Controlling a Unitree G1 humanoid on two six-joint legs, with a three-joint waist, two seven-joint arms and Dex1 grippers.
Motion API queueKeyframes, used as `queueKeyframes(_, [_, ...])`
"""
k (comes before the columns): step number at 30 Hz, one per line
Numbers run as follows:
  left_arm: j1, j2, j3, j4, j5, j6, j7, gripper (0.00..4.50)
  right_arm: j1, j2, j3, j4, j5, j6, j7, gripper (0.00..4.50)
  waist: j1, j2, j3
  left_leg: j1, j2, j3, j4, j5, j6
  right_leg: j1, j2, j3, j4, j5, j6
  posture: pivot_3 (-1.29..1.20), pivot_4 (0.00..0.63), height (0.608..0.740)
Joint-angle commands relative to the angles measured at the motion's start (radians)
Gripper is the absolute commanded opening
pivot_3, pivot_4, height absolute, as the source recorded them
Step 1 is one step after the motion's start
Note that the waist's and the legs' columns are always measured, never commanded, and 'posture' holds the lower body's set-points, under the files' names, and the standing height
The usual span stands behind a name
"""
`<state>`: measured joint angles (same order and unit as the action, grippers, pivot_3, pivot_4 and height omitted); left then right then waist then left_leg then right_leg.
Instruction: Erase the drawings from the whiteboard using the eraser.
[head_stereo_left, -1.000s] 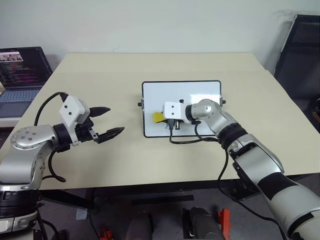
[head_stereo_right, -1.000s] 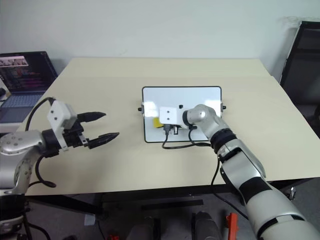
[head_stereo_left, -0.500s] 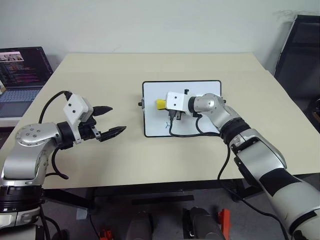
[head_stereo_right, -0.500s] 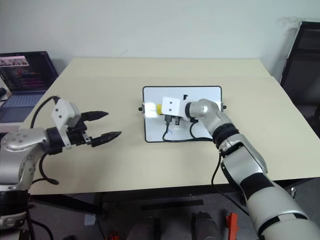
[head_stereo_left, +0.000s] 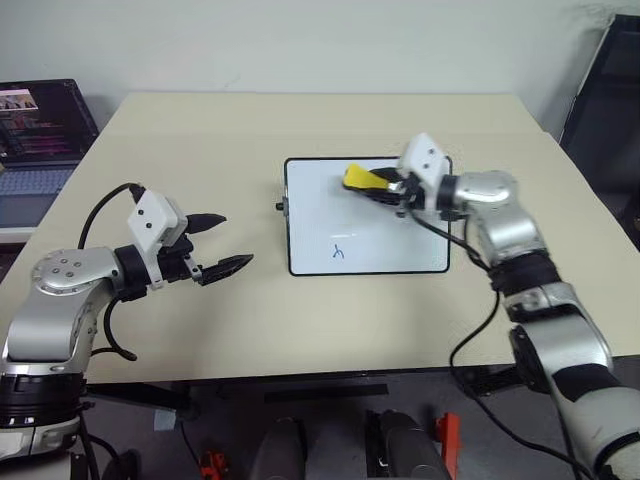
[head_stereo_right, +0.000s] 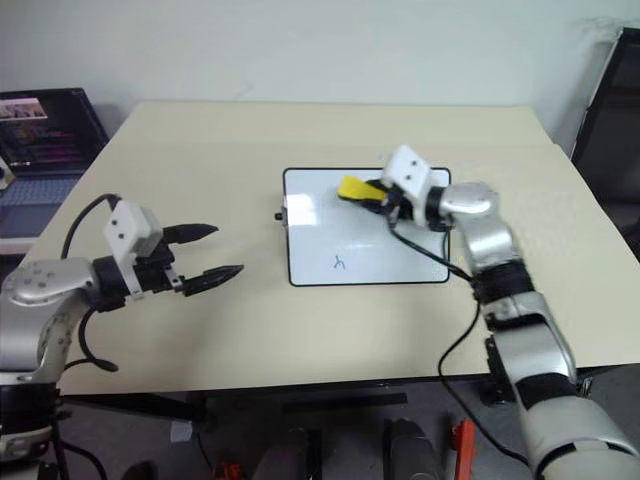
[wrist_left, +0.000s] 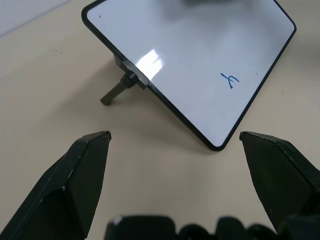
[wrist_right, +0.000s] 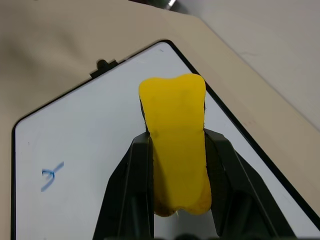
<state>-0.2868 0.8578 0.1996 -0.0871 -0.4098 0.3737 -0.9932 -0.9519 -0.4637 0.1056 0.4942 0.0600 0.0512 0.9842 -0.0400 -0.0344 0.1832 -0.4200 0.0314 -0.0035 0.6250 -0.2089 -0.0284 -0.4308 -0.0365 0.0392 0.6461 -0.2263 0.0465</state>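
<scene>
Right gripper (head_stereo_left: 385, 188): pinched the eraser (head_stereo_left: 362, 179) over the whiteboard's (head_stereo_left: 310, 215) upper middle.
Left gripper (head_stereo_left: 218, 243): fingers spread, frame left.
Drawings (head_stereo_left: 340, 253): lower centre of whiteboard.

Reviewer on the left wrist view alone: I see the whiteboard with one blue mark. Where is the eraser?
Observer: The yellow eraser is clamped in the right tool, over the whiteboard's far edge.
Operator: Is it on the blue mark?
Observer: No. The blue mark sits apart from it, near the board's near edge.
Operator: What is the left tool doing?
Observer: The left tool is open above the bare table, off the board's left side, holding nothing.
</scene>
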Motion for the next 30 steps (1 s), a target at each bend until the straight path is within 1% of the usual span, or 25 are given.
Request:
queueKeyframes(1, [0.0, 0.004, 0.016, -0.052, -0.014, 0.0, 0.004, 4.5, 0.053, -0.09, -0.056, -0.103, 0.019, 0.047, 0.004, 1.01, 0.002, 0.0, 0.0, 0.0, 0.0, 0.0, 0.0, 0.0, 0.0, 0.0, 0.0, 0.0, 0.0, 0.0, 0.0, 0.0, 0.15, 0.74])
queueKeyframes(4, [0.006, 0.001, 0.017, -0.057, -0.015, 0.002, 0.006, 4.5, 0.101, -0.163, -0.087, -0.114, 0.026, 0.067, 0.004, 1.01, 0.001, 0.0, 0.0, 0.001, 0.0, 0.002, 0.0, 0.0, 0.0, 0.0, 0.0, 0.001, 0.0, -0.001, 0.0, 0.0, 0.15, 0.74])
queueKeyframes(6, [0.006, 0.0, 0.017, -0.055, -0.016, 0.003, 0.005, 4.5, 0.116, -0.191, -0.103, -0.109, 0.027, 0.068, -0.007, 1.01, -0.001, 0.0, 0.0, 0.002, 0.0, 0.003, 0.001, 0.0, 0.0, 0.0, 0.0, 0.002, 0.0, 0.0, 0.001, 0.0, 0.15, 0.74])
queueKeyframes(8, [-0.002, -0.003, 0.01, -0.045, -0.013, 0.0, 0.005, 4.5, 0.12, -0.204, -0.111, -0.1, 0.021, 0.062, -0.024, 1.01, -0.007, 0.0, 0.0, 0.003, 0.0, 0.004, 0.002, 0.0, 0.0, 0.0, 0.0, 0.003, 0.001, -0.002, 0.004, 0.0, 0.15, 0.74])
queueKeyframes(13, [-0.024, -0.011, -0.005, -0.039, -0.012, -0.001, -0.003, 4.5, 0.129, -0.206, -0.107, -0.111, 0.019, 0.061, -0.033, 1.01, -0.011, 0.0, 0.0, 0.003, 0.0, 0.004, 0.003, 0.0, 0.0, 0.001, 0.001, 0.003, 0.001, -0.002, 0.005, 0.0, 0.15, 0.74])
queueKeyframes(17, [-0.031, -0.008, -0.008, -0.028, -0.011, -0.003, -0.01, 4.5, 0.139, -0.207, -0.104, -0.117, 0.012, 0.06, -0.043, 1.01, -0.01, 0.0, 0.0, 0.002, 0.0, 0.004, 0.002, 0.0, 0.0, 0.001, 0.001, 0.003, 0.0, 0.0, 0.001, 0.0, 0.15, 0.74])
queueKeyframes(30, [-0.062, -0.01, -0.033, 0.004, -0.005, -0.012, -0.03, 4.5, 0.155, -0.215, -0.09, -0.125, -0.012, 0.05, -0.071, 1.01, -0.01, 0.0, 0.0, 0.003, 0.0, 0.004, 0.003, 0.0, 0.0, 0.002, 0.001, 0.003, 0.001, 0.001, 0.002, 0.0, 0.15, 0.74])
